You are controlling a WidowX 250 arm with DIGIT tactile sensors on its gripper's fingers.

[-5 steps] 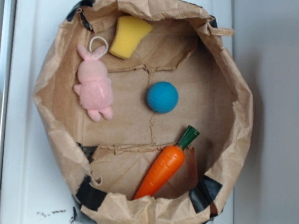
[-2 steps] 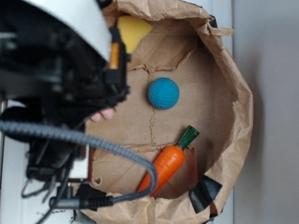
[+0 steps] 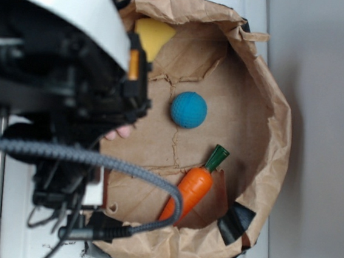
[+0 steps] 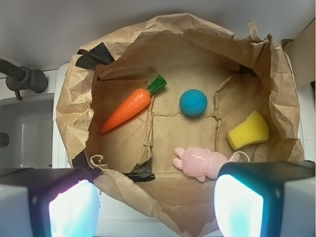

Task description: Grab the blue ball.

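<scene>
The blue ball (image 3: pixel 188 110) (image 4: pixel 193 102) is a small teal-blue dimpled sphere resting on the floor of a brown paper bag (image 3: pixel 271 144) (image 4: pixel 163 44), near its middle. My gripper (image 4: pixel 155 207) hangs high above the bag's near rim, well short of the ball. It is open, its two pale fingers (image 4: pixel 74 207) spread wide with nothing between them. In the exterior view the black arm (image 3: pixel 59 94) fills the left side and hides the gripper's fingertips.
Inside the bag lie an orange toy carrot (image 3: pixel 187 191) (image 4: pixel 129 108), a yellow sponge (image 3: pixel 152 34) (image 4: pixel 248 130) and a pink plush bunny (image 4: pixel 200 163), the bunny mostly hidden by the arm in the exterior view. The bag's crumpled walls ring everything. A white surface (image 3: pixel 30 213) lies beneath.
The arm has swung in over the left of the bag, covering the bunny. The ball, carrot and sponge have stayed where they were.
</scene>
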